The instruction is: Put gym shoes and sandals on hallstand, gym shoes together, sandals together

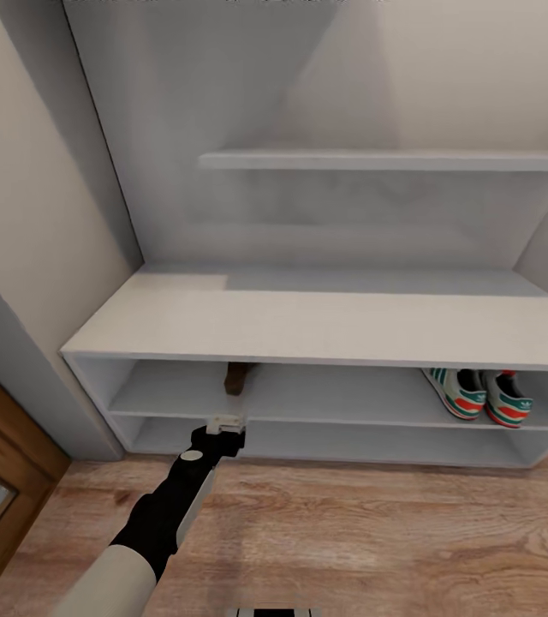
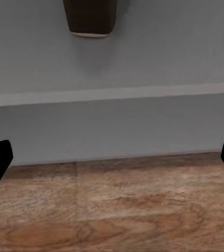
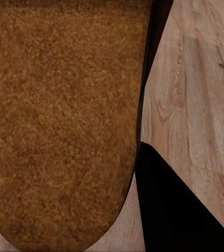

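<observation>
The pale grey hallstand with two open shelf rows already carries the two off-white gym shoes with green stripes and red-orange heels, side by side at the right end of its upper shelf row. One small dark brown sandal sits on that same shelf toward its left end, just beyond the left jaws, which are spread wide and empty above the light brown wood-plank floor. The second sandal, tan insole up, lies close under the right wrist camera; whether the right jaws grip it I cannot tell. It is likely light and stiff-soled; pinching across its edges should hold best.
</observation>
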Tool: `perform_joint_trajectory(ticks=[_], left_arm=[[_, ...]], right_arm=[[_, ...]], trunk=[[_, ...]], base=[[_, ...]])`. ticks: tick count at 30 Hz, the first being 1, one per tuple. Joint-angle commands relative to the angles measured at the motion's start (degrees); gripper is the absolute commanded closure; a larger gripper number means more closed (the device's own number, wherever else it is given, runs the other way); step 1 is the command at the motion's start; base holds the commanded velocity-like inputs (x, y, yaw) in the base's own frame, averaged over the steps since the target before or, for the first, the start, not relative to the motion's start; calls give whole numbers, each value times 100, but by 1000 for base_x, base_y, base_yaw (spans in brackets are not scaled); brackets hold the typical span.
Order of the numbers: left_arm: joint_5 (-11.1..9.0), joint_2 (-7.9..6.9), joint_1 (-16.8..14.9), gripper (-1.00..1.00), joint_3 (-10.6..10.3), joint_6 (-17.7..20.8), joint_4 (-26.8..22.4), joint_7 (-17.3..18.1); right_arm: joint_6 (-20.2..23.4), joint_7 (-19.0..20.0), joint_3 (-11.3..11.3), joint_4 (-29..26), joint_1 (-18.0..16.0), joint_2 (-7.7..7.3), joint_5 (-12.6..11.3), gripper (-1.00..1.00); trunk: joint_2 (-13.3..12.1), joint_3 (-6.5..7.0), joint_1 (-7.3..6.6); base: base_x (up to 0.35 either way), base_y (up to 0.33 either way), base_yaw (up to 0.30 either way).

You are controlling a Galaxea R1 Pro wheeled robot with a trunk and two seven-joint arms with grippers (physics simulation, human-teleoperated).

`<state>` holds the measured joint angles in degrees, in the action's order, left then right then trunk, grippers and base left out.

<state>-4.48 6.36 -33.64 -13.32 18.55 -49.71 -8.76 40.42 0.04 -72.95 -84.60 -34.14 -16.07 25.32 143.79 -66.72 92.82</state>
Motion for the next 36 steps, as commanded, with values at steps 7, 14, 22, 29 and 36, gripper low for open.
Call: perform_joint_trajectory(ticks=[7, 14, 22, 29, 36], left_arm=[[-53, -4, -3, -100, -15, 26, -18, -51], [-68, -4, -5, -100, -13, 26, -18, -54], [-70, -4, -4, -100, -19, 27, -20, -56], [-77, 2, -2, -100, -21, 26, -21, -54], [-80, 5, -2, -100, -27, -7, -21, -56]], right_arm=[[19, -13, 0, -4, -5, -1, -9, 100], [19, -19, 0, -4, -5, -1, -9, 100], [19, -21, 0, -4, -5, -1, -9, 100], [19, -21, 0, -8, -5, -1, -9, 100], [19, -21, 0, -19, -5, -1, -6, 100]], trunk=[[2, -5, -4], [2, -5, -4], [2, -5, -4], [2, -5, -4], [2, -5, -4]], base=[[-279, 0, 0], [-47, 0, 0], [-218, 0, 0], [-333, 0, 0], [-336, 0, 0]])
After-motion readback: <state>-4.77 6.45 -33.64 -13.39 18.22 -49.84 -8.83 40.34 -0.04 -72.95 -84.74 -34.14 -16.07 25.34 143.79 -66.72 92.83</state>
